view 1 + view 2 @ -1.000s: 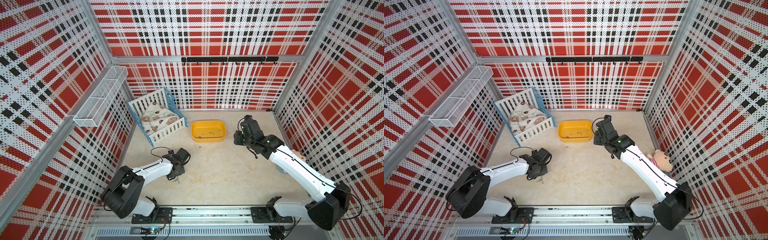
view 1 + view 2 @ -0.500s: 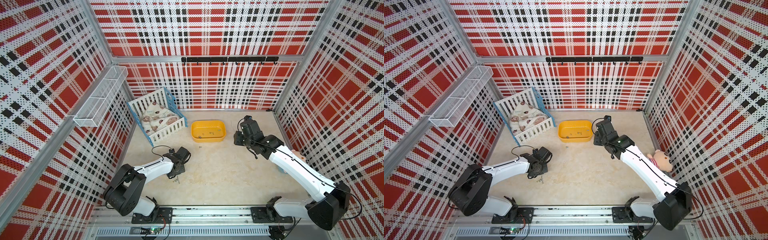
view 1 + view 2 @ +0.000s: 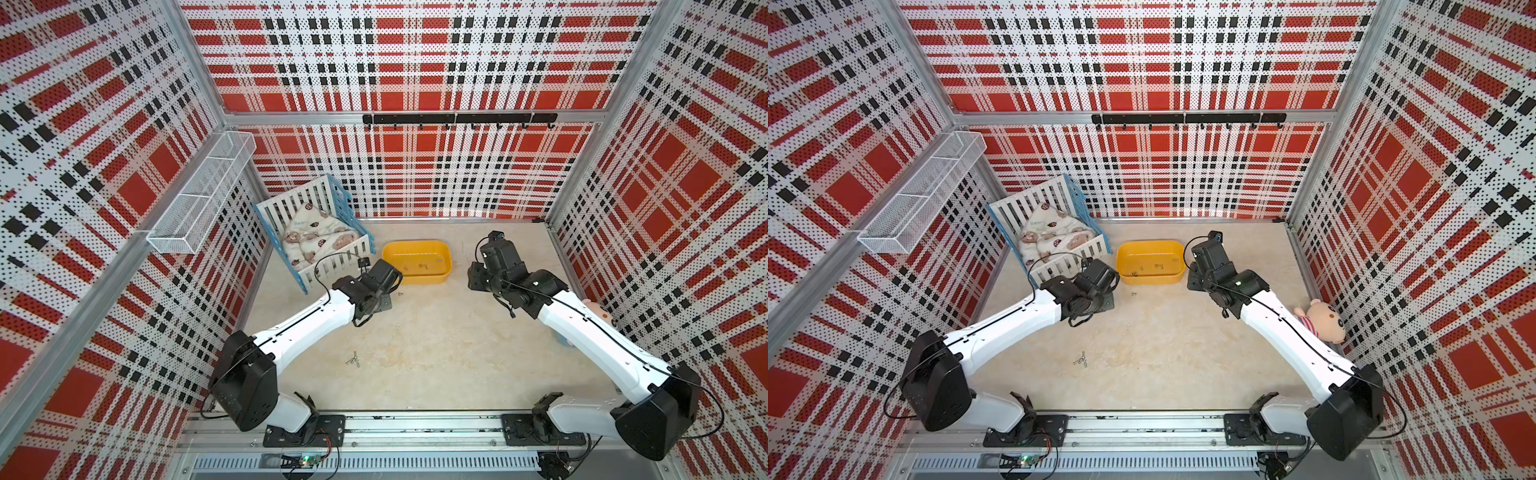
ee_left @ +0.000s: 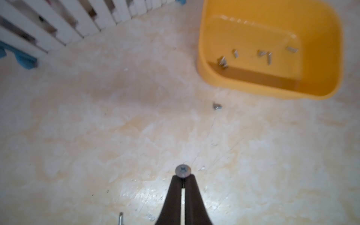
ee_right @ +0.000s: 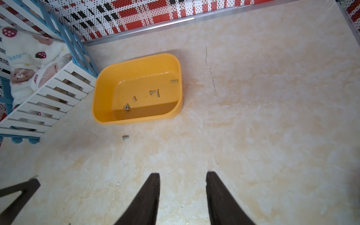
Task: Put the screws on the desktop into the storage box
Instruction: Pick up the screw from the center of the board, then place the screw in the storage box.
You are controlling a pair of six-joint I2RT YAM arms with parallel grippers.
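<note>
Pinching one screw (image 4: 182, 171) right at the very tips of the left gripper (image 4: 182, 178). The jaws are pressed almost together on the shank and the head pokes out past them. It's in the air over the desktop (image 4: 97, 136), short of the storage box (image 4: 202, 35), which sits ahead and off to one side next to the crib (image 4: 58, 29).

Several screws in the box (image 5: 157, 93) are already down. One loose screw (image 5: 125, 137) lies on the desktop just beside the box's near wall, and a small pile of screws (image 3: 353, 360) waits well back toward the arm bases.

My worry is the grip. With that little metal held that far out on the tips, I think any jerk on the way over could twist the screw and pop it out. Letting go before I'm past the rim would put it on the marble next to that stray. The tub is shallow, so a high drop might bounce out.

The right gripper (image 5: 182, 175) is spread and empty, hovering over bare desktop near the box, so I'd watch for crowding there.
</note>
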